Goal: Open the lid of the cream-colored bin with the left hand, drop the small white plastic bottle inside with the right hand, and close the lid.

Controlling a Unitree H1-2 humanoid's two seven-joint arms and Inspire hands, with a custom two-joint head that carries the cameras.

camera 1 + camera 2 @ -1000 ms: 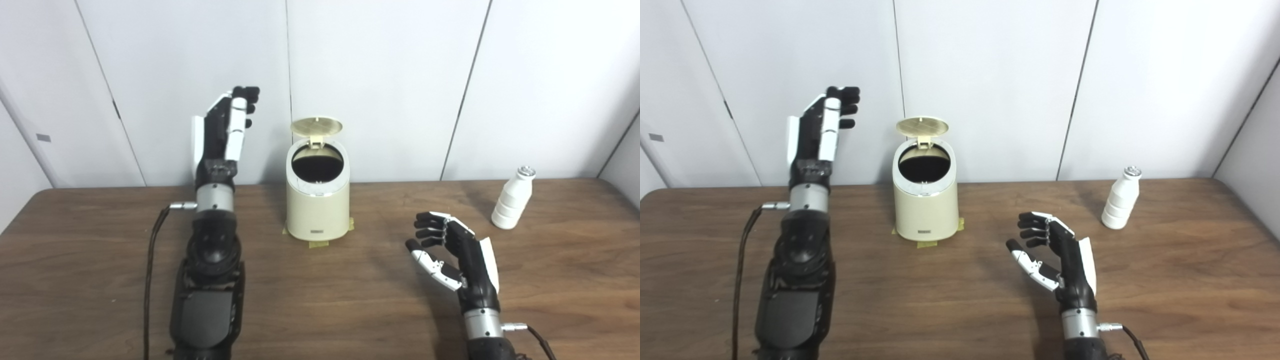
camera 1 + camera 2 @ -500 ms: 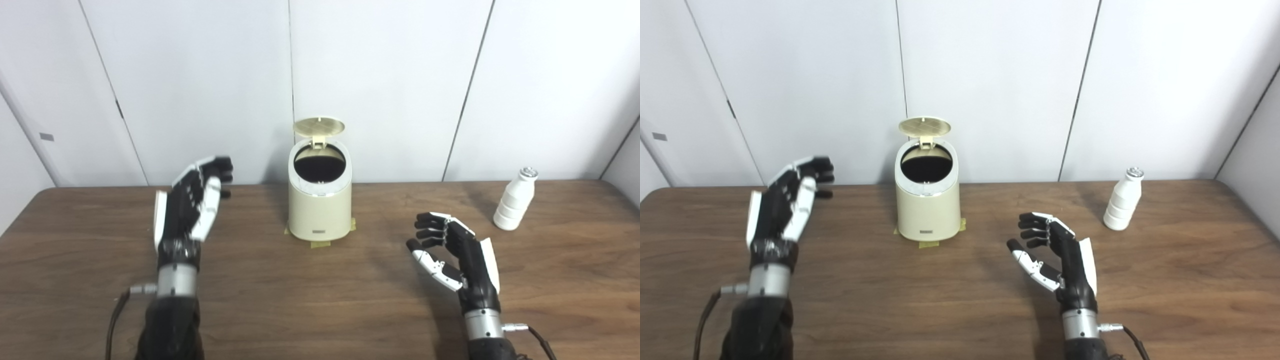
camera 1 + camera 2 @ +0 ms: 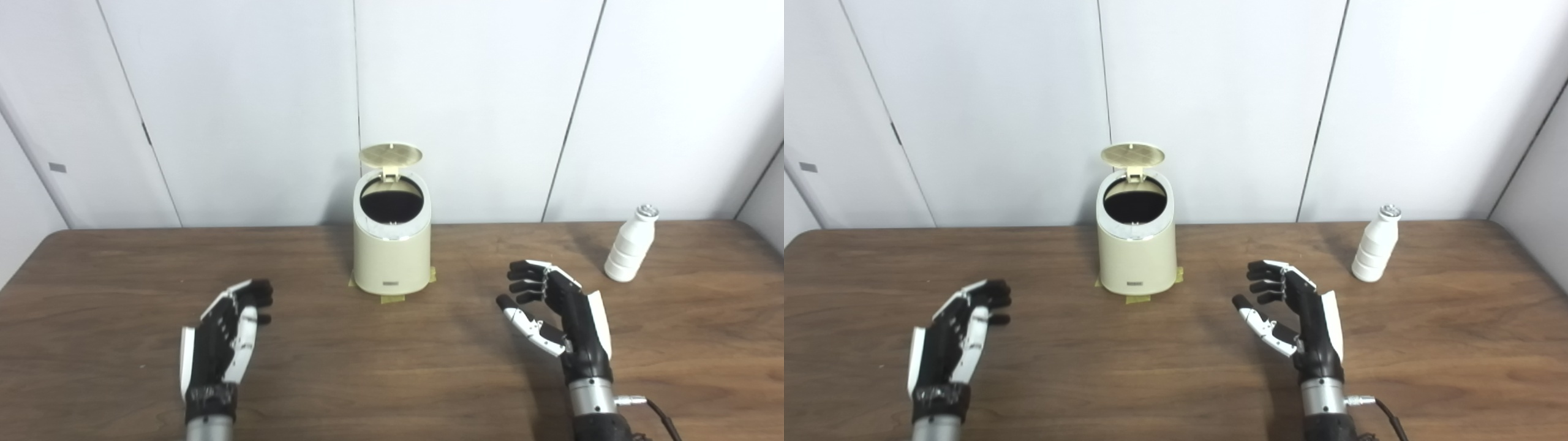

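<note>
The cream-colored bin point(image 3: 392, 251) stands at the back middle of the table, its round lid point(image 3: 391, 155) tipped up and the dark inside showing. A small white plastic bottle point(image 3: 630, 252) stands upright at the back right, with nothing touching it. My left hand point(image 3: 223, 343) hovers low over the front left of the table, open and holding nothing, well short of the bin. Front right, my right hand point(image 3: 554, 312) is open with its fingers curled, between the bin and the bottle and touching neither.
Tape strips point(image 3: 392, 298) stick out from under the bin's base. The brown wooden table point(image 3: 392, 380) meets a white panelled wall just behind the bin. A cable point(image 3: 658, 411) trails from my right wrist.
My left hand has come down from beside the bin's lid and drawn back toward the front left of the table. The lid stays up. My right hand and the bottle have not moved.
</note>
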